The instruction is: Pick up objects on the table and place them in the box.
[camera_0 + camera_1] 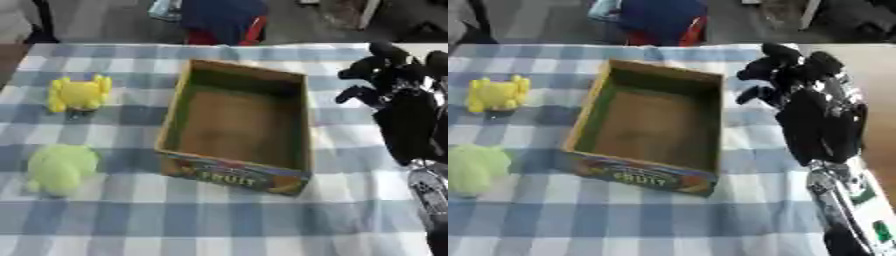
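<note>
Evidently nothing had yet gone into the cardboard fruit box (236, 125), which stood empty near the middle of the checked table (219, 225), its printed end toward the near edge. Two toys lay by the table's left edge: a yellow toy (79, 93) toward the far left corner, and a pale green toy (59, 168) nearer the front, both well apart from the box. The right hand (820, 117) hung over the table's right side, just beside the box, fingers spread and holding nothing. The left hand showed in neither view. To do the pick well, the hand would probably need to stay open while reaching, cross above the box without knocking its wall, and close round one toy's body. The green toy, being rounder, might roll if nudged.
</note>
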